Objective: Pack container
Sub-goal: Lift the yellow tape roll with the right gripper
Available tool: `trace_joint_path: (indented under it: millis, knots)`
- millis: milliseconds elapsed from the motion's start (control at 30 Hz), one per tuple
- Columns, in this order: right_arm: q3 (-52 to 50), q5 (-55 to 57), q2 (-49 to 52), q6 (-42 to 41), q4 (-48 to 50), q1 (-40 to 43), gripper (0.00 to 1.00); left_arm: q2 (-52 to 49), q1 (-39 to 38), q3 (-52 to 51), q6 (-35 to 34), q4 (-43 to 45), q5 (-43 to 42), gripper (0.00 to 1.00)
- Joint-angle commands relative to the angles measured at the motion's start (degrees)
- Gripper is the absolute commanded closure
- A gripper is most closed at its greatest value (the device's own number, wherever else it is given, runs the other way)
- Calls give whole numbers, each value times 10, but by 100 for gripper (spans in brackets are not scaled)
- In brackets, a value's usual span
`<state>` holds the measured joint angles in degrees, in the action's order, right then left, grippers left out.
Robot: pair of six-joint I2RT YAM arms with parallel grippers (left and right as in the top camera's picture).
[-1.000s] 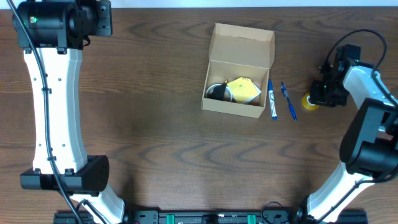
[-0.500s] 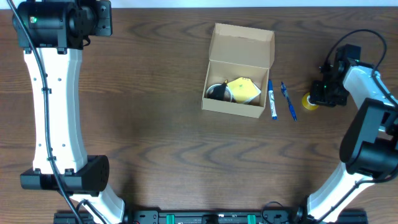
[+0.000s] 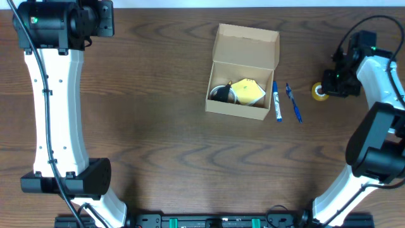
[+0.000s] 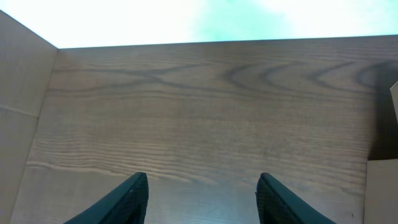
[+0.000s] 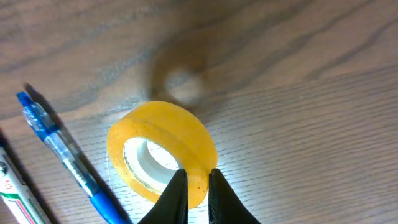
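The tan cardboard container sits open at the table's middle back, lid flap raised, with a yellow item and a dark roll inside. My right gripper is shut on the rim of a yellow tape roll and holds it above the table; from overhead the roll is right of the container. A blue pen and a white marker lie below; from overhead the pen and marker lie beside the container. My left gripper is open and empty over bare wood.
The left arm stretches along the table's left side, far from the container. The right arm stands along the right edge. A cardboard edge shows at the left of the left wrist view.
My right gripper has lifted the yellow tape roll off the table and moved it a little toward the back.
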<state>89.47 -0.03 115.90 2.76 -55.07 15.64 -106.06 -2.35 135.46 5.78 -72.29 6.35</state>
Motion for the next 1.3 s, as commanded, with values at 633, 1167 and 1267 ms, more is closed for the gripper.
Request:
trace_joint_path:
  millis: [633,1167,1267]
  knots:
    - [84,-7,-10,11,-45,-16,90,9,1,8,-6,-1,-9,43]
    - [264,-7,-16,27,-157,-72,92,9,1,8,-2,1,-9,43]
    - [294,-6,-23,31,-170,-87,91,9,1,8,-2,1,-9,43]
